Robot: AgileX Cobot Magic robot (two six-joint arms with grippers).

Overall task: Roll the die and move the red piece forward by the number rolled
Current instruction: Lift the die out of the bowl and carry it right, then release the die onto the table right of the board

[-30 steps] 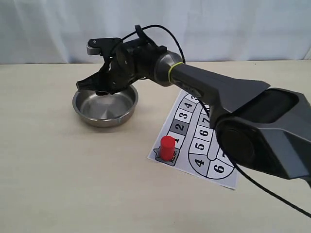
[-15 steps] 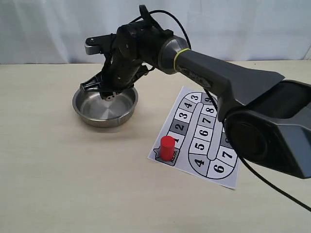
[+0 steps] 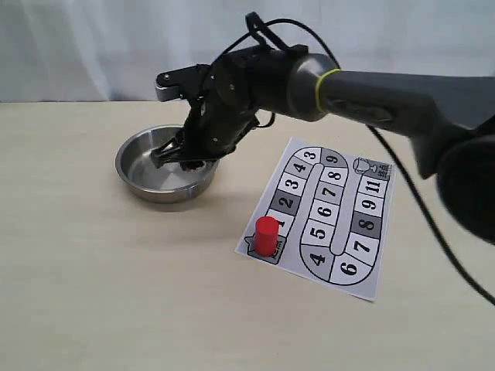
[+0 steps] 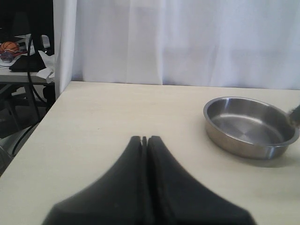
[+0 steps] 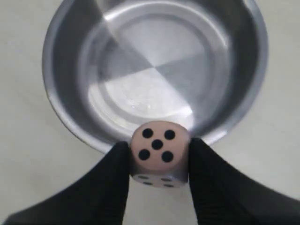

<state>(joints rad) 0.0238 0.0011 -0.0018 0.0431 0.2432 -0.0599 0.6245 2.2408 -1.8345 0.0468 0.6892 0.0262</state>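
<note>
My right gripper (image 5: 158,161) is shut on the tan die (image 5: 159,151), five pips facing the wrist camera, held just above the near rim of the steel bowl (image 5: 65,117). In the exterior view that gripper (image 3: 186,157) hangs over the bowl's (image 3: 135,185) right side; the die is hidden there. The red piece (image 3: 266,235) stands upright on the start square of the paper board (image 3: 329,216). My left gripper (image 4: 145,138) is shut on nothing, high over bare table left of the bowl (image 4: 220,136).
The numbered track on the board (image 3: 363,255) runs to the right of the red piece. A white curtain (image 3: 93,46) backs the table. Beyond the table's left edge stand a dark desk and cables (image 4: 23,61).
The right arm has swung right, bringing the gripper with the die from over the bowl's middle to its right rim. The red piece has not moved.
</note>
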